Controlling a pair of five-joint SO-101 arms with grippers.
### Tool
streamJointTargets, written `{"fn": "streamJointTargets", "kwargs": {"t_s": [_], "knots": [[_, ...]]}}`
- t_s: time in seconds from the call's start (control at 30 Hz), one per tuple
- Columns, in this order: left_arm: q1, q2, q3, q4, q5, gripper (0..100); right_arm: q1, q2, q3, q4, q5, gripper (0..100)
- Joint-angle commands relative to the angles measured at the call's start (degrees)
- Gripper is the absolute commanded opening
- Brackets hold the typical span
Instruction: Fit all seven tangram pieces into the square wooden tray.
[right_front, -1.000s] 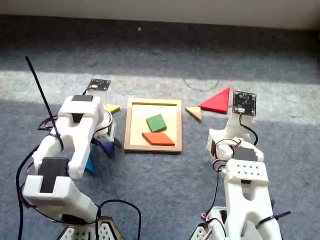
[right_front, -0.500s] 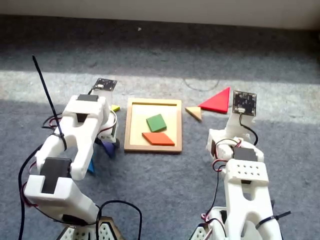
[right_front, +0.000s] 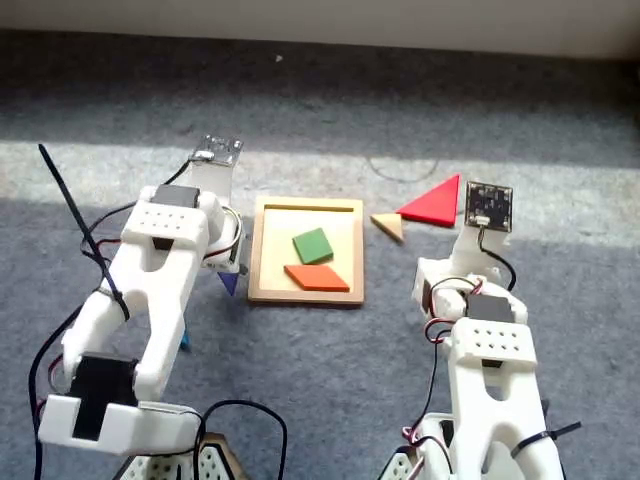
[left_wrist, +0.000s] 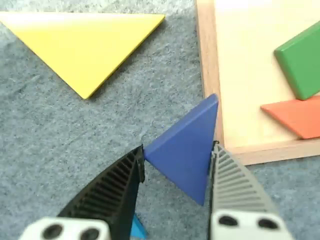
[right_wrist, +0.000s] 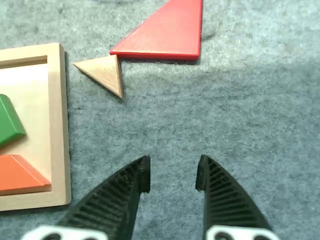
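The square wooden tray (right_front: 256, 250) lies at the table's middle and holds a green square (right_front: 313, 245) and an orange parallelogram (right_front: 316, 277). My left gripper (left_wrist: 177, 149) is shut on a dark blue triangle (left_wrist: 187, 150), held just outside the tray's left rim (left_wrist: 207, 75), with one tip over the rim. In the high view the blue triangle (right_front: 229, 283) peeks out beside the left arm. A yellow triangle (left_wrist: 85, 42) lies on the carpet left of the tray. My right gripper (right_wrist: 172, 172) stands open over bare carpet, short of a small wooden triangle (right_wrist: 105, 72) and a red triangle (right_wrist: 167, 32).
Grey carpet covers the table. A light blue piece (left_wrist: 136, 230) lies under the left arm. The red triangle (right_front: 435, 203) and wooden triangle (right_front: 388, 225) sit right of the tray. The right arm (right_front: 485, 350) stands at the near right.
The left arm has swung right toward the tray, carrying the dark blue triangle, and now covers the yellow triangle in the high view. The right arm has not moved.
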Motion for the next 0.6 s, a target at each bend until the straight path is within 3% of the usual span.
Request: {"fn": "streamJointTargets", "kwargs": {"t_s": [0.0, 0.23, 0.37, 0.57], "knots": [[3.65, -5.23, -0.31, 0.26, 0.62, 15, 0.75, -1.54, -0.22, -1.1, 0.62, 15.2], [10.42, 0.22, -1.89, -0.88, 0.97, 15, 0.75, -1.54, -0.22, -1.1, 0.62, 15.2], [11.47, 6.02, -5.76, -0.88, 8.0, 15, 0.75, -1.54, -0.22, -1.1, 0.7, 15.2], [11.12, 13.23, -10.68, -0.44, 12.04, 25, 0.84, -1.54, -0.22, -1.1, 0.7, 15.2]]}}
